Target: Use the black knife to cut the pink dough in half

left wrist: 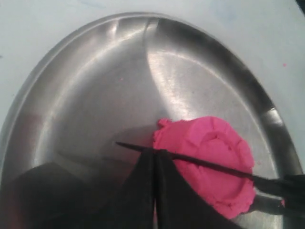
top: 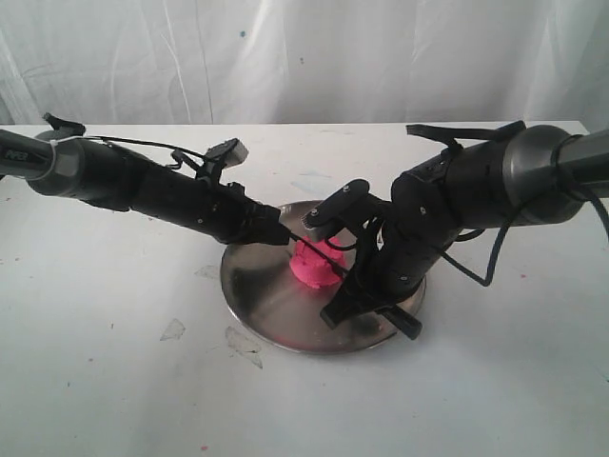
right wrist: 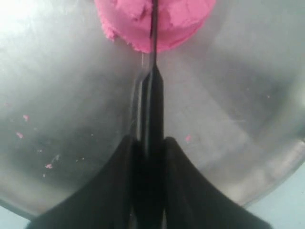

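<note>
The pink dough [top: 306, 268] sits as one round puck in the middle of the steel plate [top: 255, 309]. The black knife [top: 330, 263] lies across the top of the dough. My right gripper [top: 360, 297] is shut on the knife's handle. In the right wrist view the knife [right wrist: 154, 90] runs straight from the gripper [right wrist: 151, 143] into the dough [right wrist: 138, 21]. My left gripper [top: 285, 231] is shut, its closed fingertips [left wrist: 162, 160] resting on the knife [left wrist: 209, 166] near its point, beside the dough [left wrist: 214, 157].
The plate [left wrist: 95, 86] lies on a white table with a white curtain behind. Small clear scraps [top: 173, 329] lie on the table left of the plate. Pink crumbs [right wrist: 24, 118] dot the plate [right wrist: 71, 86] near my right gripper.
</note>
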Available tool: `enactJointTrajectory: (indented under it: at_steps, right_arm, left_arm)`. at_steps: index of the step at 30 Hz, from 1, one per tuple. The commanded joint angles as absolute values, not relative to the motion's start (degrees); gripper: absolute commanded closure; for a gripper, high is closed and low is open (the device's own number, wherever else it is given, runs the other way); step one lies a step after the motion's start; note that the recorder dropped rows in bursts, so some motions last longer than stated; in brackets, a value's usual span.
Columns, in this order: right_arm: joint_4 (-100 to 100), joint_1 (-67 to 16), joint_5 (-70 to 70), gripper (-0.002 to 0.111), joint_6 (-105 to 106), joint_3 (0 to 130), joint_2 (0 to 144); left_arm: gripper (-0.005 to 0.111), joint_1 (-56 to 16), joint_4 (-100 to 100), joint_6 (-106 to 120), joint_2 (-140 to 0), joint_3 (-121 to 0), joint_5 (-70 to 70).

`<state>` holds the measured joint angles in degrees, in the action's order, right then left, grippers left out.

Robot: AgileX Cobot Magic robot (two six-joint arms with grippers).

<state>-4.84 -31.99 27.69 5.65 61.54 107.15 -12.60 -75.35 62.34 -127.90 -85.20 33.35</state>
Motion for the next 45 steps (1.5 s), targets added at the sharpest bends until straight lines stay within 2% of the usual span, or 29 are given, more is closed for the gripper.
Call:
enactJointTrajectory:
  at_steps: [1, 14, 25, 45]
  right_arm:
    - [-4.9, -32.0, 26.8, 0.108, 5.3, 61.9, 107.1]
    - [-4.9, -32.0, 26.5, 0.108, 5.3, 61.9, 107.1]
    - [-4.9, -32.0, 26.5, 0.108, 5.3, 61.9, 107.1]
    - [-4.9, -32.0, 26.2, 0.108, 5.3, 61.9, 107.1]
  left_arm:
    - [0.107, -12.7, -73.2, 61.0, -127.3, -84.8, 33.5]
    - [0.107, -12.9, -70.7, 61.4, -121.7, -84.8, 27.2]
    - [0.107, -17.5, -68.4, 63.0, -121.7, -84.8, 20.5]
    - [0.107, -18.0, -57.4, 54.3, -123.6, -88.1, 20.9]
